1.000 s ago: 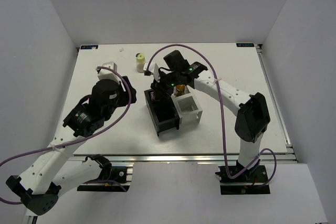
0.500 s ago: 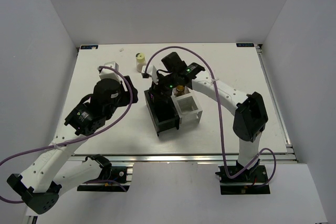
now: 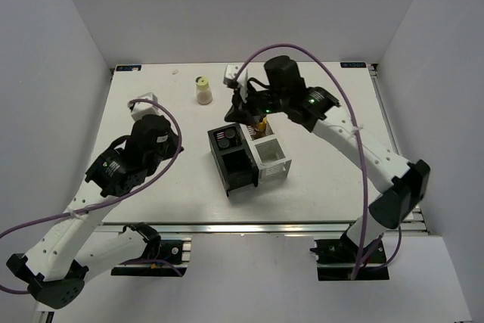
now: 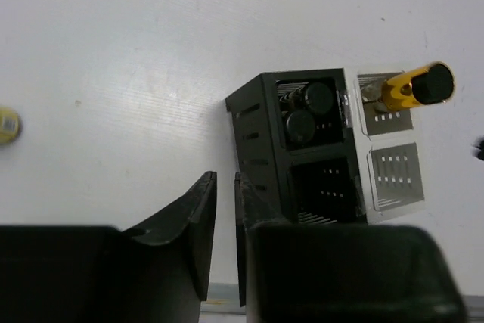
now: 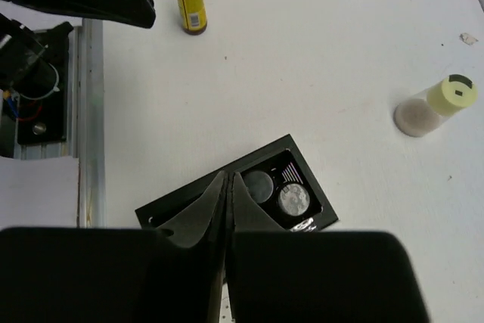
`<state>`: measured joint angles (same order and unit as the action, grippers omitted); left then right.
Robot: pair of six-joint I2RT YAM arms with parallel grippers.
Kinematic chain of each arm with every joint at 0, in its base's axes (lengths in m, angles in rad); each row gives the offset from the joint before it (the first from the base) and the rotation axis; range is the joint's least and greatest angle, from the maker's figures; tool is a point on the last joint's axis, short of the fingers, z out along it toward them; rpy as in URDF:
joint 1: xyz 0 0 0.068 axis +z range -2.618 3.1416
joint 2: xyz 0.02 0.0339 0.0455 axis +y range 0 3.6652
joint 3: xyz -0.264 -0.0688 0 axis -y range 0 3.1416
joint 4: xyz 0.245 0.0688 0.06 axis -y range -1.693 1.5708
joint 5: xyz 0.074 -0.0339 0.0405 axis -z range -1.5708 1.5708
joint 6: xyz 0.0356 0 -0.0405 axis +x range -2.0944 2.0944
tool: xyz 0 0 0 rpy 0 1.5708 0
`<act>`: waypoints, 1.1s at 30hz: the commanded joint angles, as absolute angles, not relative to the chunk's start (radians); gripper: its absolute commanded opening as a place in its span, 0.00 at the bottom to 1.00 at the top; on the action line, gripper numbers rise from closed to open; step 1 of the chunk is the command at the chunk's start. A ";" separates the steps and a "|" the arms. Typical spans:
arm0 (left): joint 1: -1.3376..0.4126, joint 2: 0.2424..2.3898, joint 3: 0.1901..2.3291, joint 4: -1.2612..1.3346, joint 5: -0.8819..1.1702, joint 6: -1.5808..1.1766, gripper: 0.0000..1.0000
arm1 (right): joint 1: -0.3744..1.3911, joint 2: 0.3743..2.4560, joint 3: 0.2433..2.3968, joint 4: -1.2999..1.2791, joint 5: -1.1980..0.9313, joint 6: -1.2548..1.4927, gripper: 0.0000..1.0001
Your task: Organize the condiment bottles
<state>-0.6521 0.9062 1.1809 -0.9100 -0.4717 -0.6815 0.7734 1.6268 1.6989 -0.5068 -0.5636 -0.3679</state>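
Overhead: two dark bottles (image 3: 227,138) sat in the black organizer's (image 3: 242,185) 12 o'clock cell; the cream bottle (image 3: 203,90) stood on the table (image 3: 325,179) at 11 o'clock. Left wrist: left jaws were barely parted, empty. Right wrist: right jaws were pressed together, empty

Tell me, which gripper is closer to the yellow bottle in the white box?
Right. The right gripper hovers just beside the amber-yellow bottle; the left gripper is well off to its left, beyond the black organizer.
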 commanded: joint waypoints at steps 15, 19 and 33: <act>-0.641 0.923 1.029 -1.413 -0.750 -1.356 0.91 | 0.600 1.502 1.503 -0.407 -0.713 -0.193 0.65; -0.615 0.942 1.003 -1.405 -0.811 -1.350 0.91 | 0.578 1.491 1.480 -0.400 -0.732 -0.192 0.66; -0.046 1.074 0.908 -0.907 -0.562 -0.695 0.91 | 0.520 1.448 1.445 -0.387 -0.742 -0.190 0.69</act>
